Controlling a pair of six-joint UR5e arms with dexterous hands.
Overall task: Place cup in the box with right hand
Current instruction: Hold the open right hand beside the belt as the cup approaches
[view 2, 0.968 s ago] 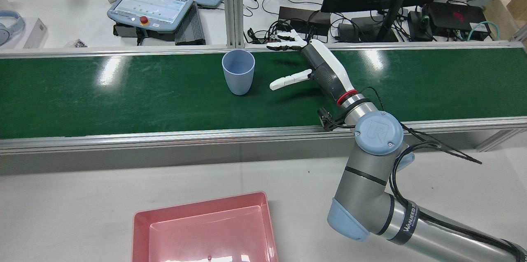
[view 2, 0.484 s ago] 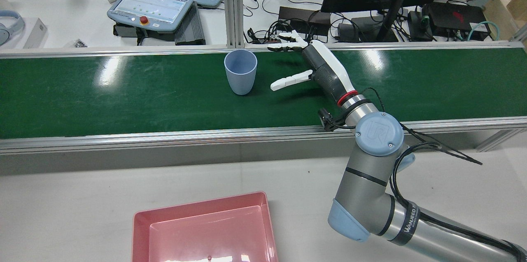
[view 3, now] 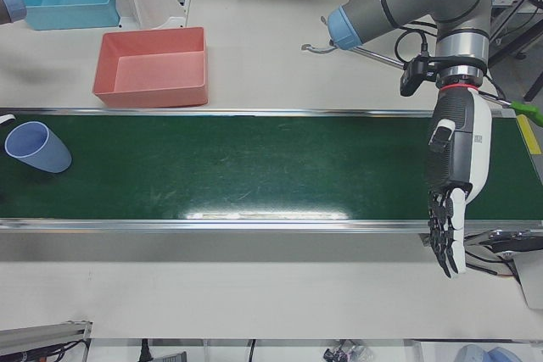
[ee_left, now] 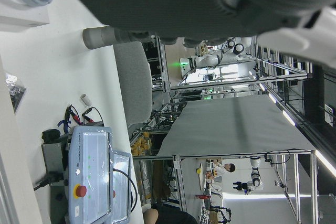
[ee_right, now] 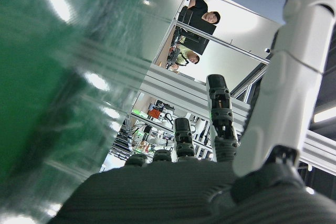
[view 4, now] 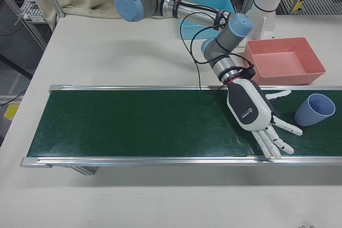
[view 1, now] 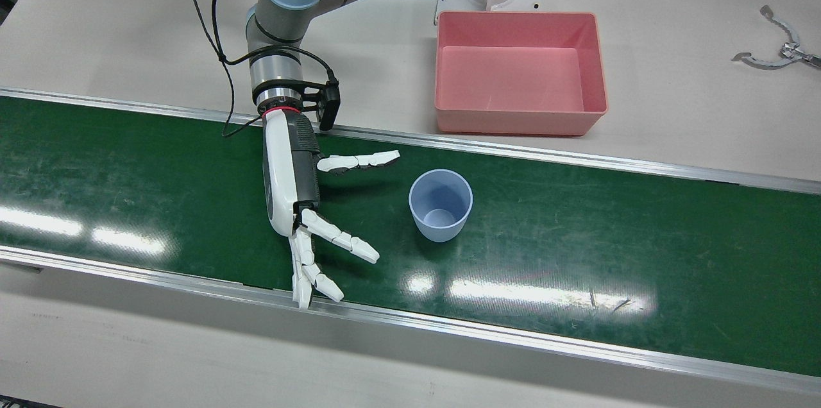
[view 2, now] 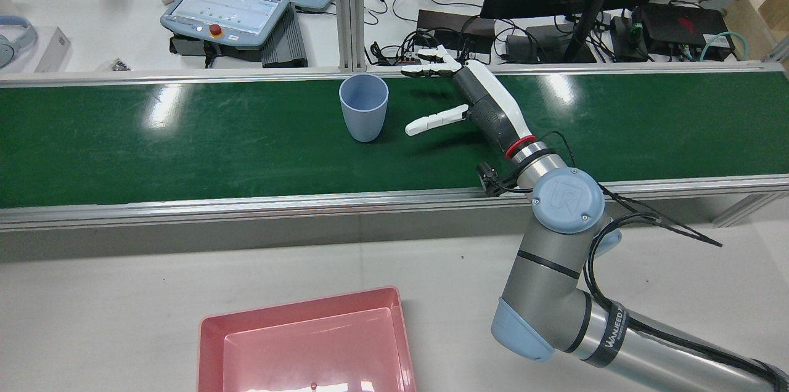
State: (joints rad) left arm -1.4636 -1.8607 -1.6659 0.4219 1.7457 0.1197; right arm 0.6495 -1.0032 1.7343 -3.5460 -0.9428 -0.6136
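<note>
Right hand (view 1: pixel 301 203): fingers spread, empty, over belt (view 1: pixel 577 254), left of cup. Cup (view 1: pixel 440 204): upright, just right of hand, apart. Box (view 1: pixel 600 68): beyond cup, off belt. Risk: a fingertip knock could topple the cup.

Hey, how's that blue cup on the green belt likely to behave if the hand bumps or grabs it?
The cup stands upright and empty, so it is probably light. Its base looks narrower than its rim, so a sideways bump from the right hand might tip it. Its smooth wall may be slippery.
</note>
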